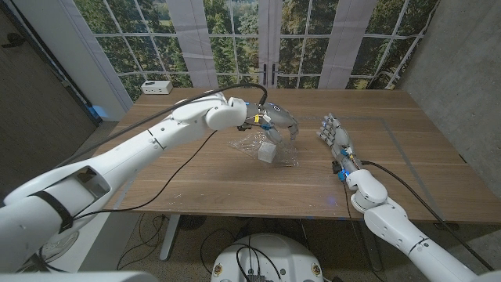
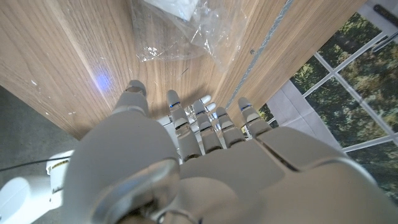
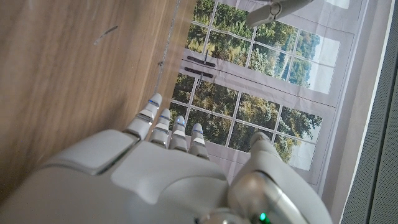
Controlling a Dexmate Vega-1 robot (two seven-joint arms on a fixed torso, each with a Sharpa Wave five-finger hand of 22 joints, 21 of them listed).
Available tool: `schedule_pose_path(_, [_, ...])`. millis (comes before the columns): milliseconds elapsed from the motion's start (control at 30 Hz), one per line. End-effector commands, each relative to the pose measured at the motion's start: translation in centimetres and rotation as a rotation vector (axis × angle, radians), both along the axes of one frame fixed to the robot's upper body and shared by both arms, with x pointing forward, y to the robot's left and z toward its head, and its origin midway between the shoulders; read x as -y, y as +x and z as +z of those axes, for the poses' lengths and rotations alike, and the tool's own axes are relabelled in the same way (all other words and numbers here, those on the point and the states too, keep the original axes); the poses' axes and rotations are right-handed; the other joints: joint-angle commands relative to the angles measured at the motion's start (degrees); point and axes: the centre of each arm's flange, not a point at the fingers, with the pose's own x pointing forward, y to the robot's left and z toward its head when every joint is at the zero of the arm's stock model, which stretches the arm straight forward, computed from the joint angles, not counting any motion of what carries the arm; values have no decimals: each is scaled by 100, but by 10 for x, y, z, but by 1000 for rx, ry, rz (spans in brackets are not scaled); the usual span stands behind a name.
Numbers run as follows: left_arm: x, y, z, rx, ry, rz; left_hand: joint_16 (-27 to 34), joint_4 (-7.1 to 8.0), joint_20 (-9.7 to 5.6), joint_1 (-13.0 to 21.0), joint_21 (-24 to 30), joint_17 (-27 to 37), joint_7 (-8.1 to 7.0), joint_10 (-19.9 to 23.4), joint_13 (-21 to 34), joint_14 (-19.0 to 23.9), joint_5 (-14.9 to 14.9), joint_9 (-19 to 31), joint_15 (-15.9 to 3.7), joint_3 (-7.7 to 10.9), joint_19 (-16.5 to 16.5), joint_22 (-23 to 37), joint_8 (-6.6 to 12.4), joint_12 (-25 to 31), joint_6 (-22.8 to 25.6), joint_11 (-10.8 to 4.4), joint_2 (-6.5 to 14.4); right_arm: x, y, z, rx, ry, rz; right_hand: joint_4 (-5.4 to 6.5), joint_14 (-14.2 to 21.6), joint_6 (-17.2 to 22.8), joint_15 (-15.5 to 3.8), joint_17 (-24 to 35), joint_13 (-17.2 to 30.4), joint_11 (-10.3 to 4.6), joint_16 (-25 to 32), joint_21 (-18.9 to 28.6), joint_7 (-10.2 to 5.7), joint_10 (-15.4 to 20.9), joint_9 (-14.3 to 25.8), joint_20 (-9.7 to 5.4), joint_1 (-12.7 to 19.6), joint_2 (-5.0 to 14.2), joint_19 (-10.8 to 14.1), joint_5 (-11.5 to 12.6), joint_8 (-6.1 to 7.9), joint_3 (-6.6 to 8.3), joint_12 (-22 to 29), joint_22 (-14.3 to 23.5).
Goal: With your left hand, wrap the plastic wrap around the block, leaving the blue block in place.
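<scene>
Glossy crinkled clear plastic wrap [image 1: 258, 142] on a matt wood-grain table [image 1: 196, 180]

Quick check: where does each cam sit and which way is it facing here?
Head view: fixed on the head, looking down the wooden table; both arms show, left hand over the plastic wrap, right hand.
Left wrist view: on that hand's palm side, facing the wrap.
Right wrist view: behind the right hand, facing the windows.
Shared: table, windows.
</scene>
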Motion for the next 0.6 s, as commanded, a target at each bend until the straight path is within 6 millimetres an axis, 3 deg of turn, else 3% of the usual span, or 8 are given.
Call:
schedule_pose_path(33, [22,-6,-24,257,115,50,-16,9,24,10,-31,7,11,-80,-7,-74,-11,17,26,6,-68,16,-61,-42,-60,-21,-21,10,-3,-9,-6,21,-16,22,59,41,-27,29,26,-9,-4,18,7,44,10,-7,36,14,58,18,-1,25,4,25])
schedule_pose_path(333, [29,1,-48,316,121,12,7,20,12,-43,-31,10,-54,-123,-23,-95,-11,16,1,-42,-50,11,-111,-72,-101,-88,-84,13,-3,-12,-15,26,-10,21,67,60,-30,30,27,0,-1,19,10,59,11,-9,40,15,64,20,6,28,9,25])
schedule_pose_path(600, [32,6,-66,411,114,-18,74,-25,-44,15,20,0,-165,53,-62,41,23,24,-111,-59,118,1,-18,-35,272,-184,-146,17,-2,-19,-25,33,-10,18,72,69,-26,30,28,-6,0,20,15,76,11,-3,47,16,70,23,9,32,15,25])
